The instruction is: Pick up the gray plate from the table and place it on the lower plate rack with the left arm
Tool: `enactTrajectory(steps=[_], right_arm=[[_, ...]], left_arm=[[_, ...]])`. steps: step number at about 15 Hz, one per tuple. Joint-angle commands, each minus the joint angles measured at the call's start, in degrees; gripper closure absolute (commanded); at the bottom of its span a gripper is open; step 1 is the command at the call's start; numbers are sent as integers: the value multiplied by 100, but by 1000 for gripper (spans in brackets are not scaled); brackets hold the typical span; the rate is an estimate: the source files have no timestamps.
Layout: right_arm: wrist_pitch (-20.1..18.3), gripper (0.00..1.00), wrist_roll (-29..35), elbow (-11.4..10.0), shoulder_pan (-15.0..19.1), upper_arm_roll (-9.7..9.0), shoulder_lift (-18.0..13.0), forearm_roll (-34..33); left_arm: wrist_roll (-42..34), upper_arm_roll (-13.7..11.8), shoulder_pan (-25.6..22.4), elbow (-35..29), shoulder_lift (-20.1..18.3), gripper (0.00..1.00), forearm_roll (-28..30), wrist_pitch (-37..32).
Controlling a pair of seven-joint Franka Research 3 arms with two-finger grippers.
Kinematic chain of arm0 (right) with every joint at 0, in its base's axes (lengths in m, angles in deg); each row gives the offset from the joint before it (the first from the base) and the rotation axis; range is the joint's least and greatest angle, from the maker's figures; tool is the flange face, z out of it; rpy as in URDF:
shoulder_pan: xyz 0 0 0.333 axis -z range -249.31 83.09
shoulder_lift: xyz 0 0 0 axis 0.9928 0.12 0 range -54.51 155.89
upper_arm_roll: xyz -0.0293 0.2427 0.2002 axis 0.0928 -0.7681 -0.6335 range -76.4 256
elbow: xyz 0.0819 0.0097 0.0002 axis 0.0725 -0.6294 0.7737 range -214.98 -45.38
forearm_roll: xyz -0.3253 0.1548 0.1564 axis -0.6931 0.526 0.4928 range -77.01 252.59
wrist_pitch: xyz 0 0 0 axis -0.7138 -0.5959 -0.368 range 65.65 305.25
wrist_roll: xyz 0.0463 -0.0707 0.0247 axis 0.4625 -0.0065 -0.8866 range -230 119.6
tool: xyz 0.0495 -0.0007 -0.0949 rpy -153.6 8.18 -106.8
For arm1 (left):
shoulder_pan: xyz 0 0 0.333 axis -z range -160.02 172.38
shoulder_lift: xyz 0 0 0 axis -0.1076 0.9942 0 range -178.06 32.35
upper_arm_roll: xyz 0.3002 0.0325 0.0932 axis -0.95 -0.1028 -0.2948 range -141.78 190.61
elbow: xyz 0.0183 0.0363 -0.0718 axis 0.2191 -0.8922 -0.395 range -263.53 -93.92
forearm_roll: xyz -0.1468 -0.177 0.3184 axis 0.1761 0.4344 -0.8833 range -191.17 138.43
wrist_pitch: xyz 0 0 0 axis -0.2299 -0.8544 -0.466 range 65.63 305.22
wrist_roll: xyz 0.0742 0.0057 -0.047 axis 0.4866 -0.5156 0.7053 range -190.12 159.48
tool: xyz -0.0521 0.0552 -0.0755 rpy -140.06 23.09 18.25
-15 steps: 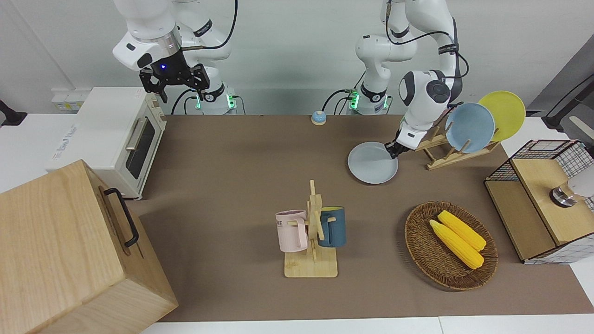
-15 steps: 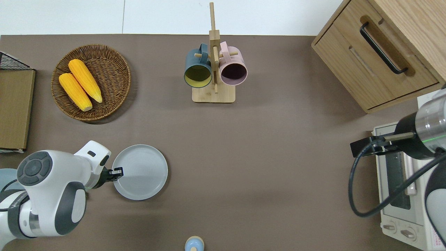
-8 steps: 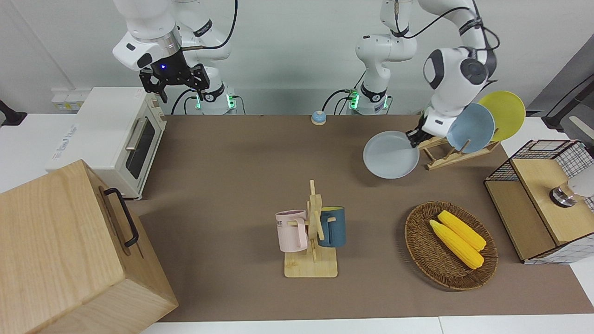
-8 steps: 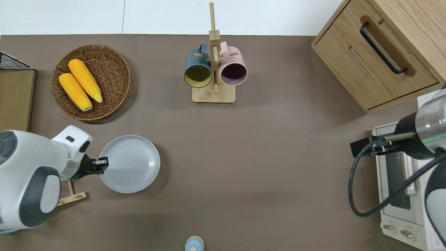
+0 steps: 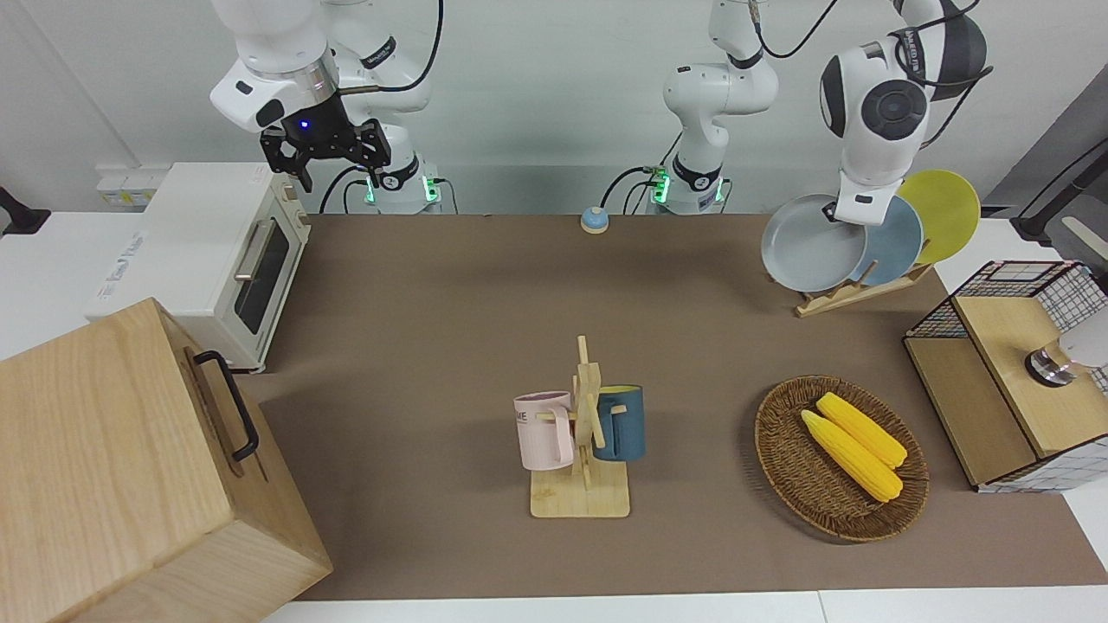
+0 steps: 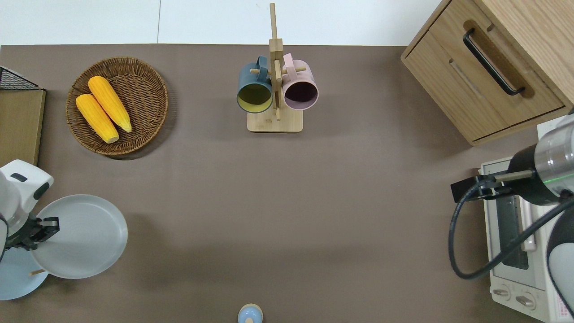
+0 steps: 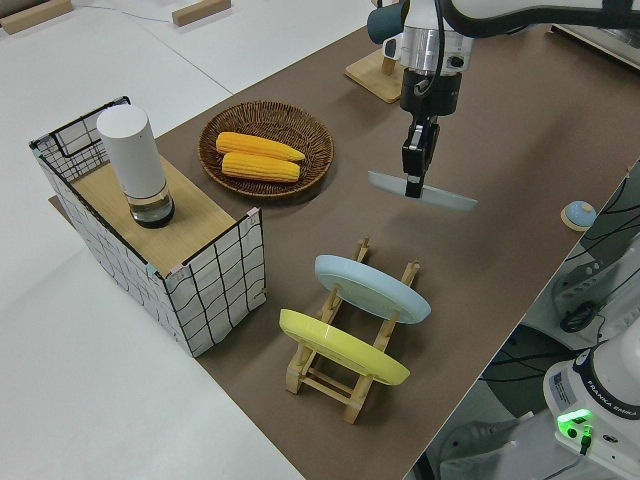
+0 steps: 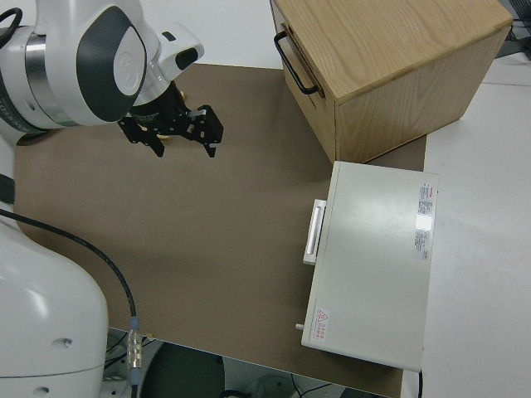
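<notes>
The left gripper [image 7: 414, 172] is closed on the rim of the gray plate [image 6: 80, 236], which is held in the air beside the lower plate rack [image 7: 352, 336]. The carry is judged under way; tilting into a free slot is called for next. The rack holds a light blue plate [image 7: 372, 287] and a yellow plate [image 7: 342, 345]. The right arm is parked.

Brown table [image 5: 450, 329]: mug stand [image 5: 582, 472], corn basket [image 5: 840, 459], plate rack [image 7: 350, 365], toaster oven [image 5: 203, 260].

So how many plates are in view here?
3: the gray plate held up by the left end effector; the light blue plate and yellow plate in the rack.
</notes>
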Motion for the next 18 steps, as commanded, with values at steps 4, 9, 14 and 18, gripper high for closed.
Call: enactTrajectory(steps=[4, 9, 14, 18], right_arm=[[-87, 13, -19, 35, 85, -38, -27, 20], [-87, 13, -19, 35, 85, -38, -27, 20], [-87, 11, -19, 35, 85, -38, -27, 20], [-87, 13, -19, 35, 85, -38, -27, 20]], left_arm=[[718, 496, 79, -151, 224, 1000, -1648, -697], [1764, 794, 79, -406, 628, 1000, -1886, -802], [2133, 874, 105, -451, 795, 1000, -1843, -803], [2354, 979, 105, -459, 919, 887, -1781, -794]])
